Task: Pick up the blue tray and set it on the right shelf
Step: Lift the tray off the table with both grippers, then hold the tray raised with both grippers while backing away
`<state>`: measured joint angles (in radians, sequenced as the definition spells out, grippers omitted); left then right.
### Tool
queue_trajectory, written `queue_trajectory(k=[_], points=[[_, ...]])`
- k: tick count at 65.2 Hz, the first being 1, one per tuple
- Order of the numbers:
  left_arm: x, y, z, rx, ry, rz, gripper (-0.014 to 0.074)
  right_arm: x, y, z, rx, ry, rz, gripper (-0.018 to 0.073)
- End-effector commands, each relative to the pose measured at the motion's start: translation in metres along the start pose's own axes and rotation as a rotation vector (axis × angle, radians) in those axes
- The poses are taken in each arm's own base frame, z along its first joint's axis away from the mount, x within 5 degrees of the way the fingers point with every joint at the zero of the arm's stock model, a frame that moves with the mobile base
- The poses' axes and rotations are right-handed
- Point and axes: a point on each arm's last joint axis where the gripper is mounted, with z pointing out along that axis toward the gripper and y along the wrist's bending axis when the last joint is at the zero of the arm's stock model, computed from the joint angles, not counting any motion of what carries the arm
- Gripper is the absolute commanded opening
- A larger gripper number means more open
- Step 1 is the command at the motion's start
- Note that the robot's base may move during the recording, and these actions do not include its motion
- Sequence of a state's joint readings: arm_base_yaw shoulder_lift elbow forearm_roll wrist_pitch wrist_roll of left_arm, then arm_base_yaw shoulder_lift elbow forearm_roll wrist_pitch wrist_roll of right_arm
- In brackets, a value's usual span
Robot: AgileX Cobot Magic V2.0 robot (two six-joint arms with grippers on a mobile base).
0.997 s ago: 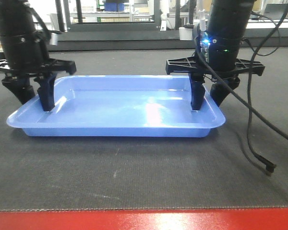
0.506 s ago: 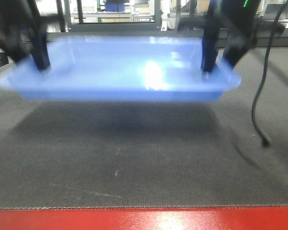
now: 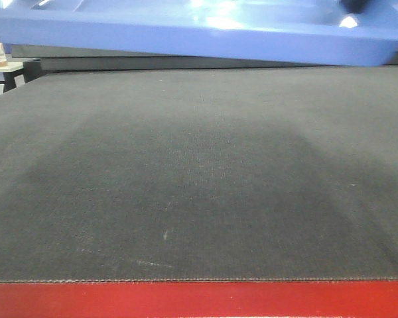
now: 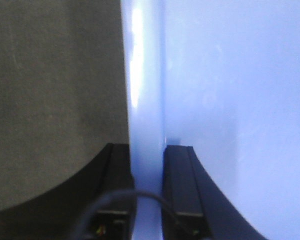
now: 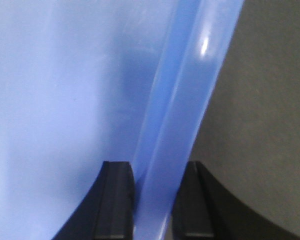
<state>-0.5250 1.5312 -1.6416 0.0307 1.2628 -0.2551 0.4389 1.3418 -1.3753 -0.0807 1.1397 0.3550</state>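
The blue tray [image 3: 199, 36] hangs in the air along the top edge of the front view, well above the dark mat; only its front rim and part of its inside show there. In the left wrist view my left gripper [image 4: 147, 170] is shut on the tray's left rim [image 4: 145, 100], one finger outside and one inside. My right gripper [image 5: 155, 185], seen from the right wrist, is shut on the right rim [image 5: 190, 100] the same way. Both arms are out of the front view but for a black fingertip at the top right. The right shelf is out of view.
A dark grey mat [image 3: 199, 179] covers the table, with a red strip [image 3: 199, 301] along its near edge. A small white side table [image 3: 6, 66] shows at the far left behind the mat.
The tray has risen from the mat to the top of the front view, held at both ends. Both arms have gone up out of that view but for a black fingertip at the top right.
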Motion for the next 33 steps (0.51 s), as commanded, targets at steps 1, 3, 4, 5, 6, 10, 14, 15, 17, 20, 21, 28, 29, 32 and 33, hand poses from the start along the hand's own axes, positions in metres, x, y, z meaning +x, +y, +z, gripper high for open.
queue_trajectory(k=[1,3,4,5,6,10,14,15,17,20,21,28,29,32,33], points=[[0.017,-0.016,-0.020,0.022,0.035,0.040,-0.0047,0.002,-0.001,-0.032,-0.025,-0.111,-0.054,0.0056],[0.021,-0.020,-0.018,0.026,0.047,0.049,-0.0047,0.003,-0.002,-0.037,-0.028,-0.121,-0.053,0.0056],[0.023,-0.022,-0.016,0.027,0.059,0.054,-0.0047,0.004,-0.002,-0.040,-0.031,-0.129,-0.053,0.0056],[0.025,-0.025,-0.015,0.030,0.064,0.063,-0.0047,0.004,-0.003,-0.041,-0.031,-0.131,-0.052,0.0056],[0.027,-0.027,-0.013,0.031,0.073,0.070,-0.0047,0.005,-0.003,-0.043,-0.033,-0.136,-0.052,0.0056],[0.035,-0.032,-0.010,0.035,0.096,0.086,-0.0047,0.007,-0.004,-0.048,-0.035,-0.144,-0.051,0.0056],[0.041,-0.034,-0.006,0.033,0.119,0.085,-0.0047,0.010,-0.005,-0.051,-0.033,-0.139,-0.050,0.0056],[0.043,-0.035,-0.007,0.034,0.120,0.086,-0.0047,0.010,-0.005,-0.051,-0.032,-0.137,-0.050,0.0056],[0.046,-0.035,-0.005,0.032,0.131,0.088,-0.0047,0.011,-0.006,-0.051,-0.030,-0.130,-0.050,0.0056],[0.049,-0.034,-0.006,0.033,0.133,0.090,-0.0047,0.012,-0.006,-0.050,-0.028,-0.125,-0.050,0.0056],[0.050,-0.034,-0.007,0.033,0.132,0.087,-0.0047,0.012,-0.006,-0.050,-0.028,-0.123,-0.050,0.0056],[0.053,-0.032,-0.015,0.038,0.115,0.072,-0.0048,0.013,-0.006,-0.047,-0.024,-0.113,-0.051,0.0056],[0.053,-0.032,-0.015,0.038,0.112,0.072,-0.0048,0.013,-0.006,-0.047,-0.024,-0.113,-0.051,0.0056],[0.054,-0.031,-0.018,0.036,0.104,0.073,-0.0048,0.013,-0.006,-0.047,-0.024,-0.113,-0.051,0.0056],[0.054,-0.030,-0.018,0.034,0.103,0.073,-0.0048,0.013,-0.006,-0.047,-0.025,-0.115,-0.051,0.0056]])
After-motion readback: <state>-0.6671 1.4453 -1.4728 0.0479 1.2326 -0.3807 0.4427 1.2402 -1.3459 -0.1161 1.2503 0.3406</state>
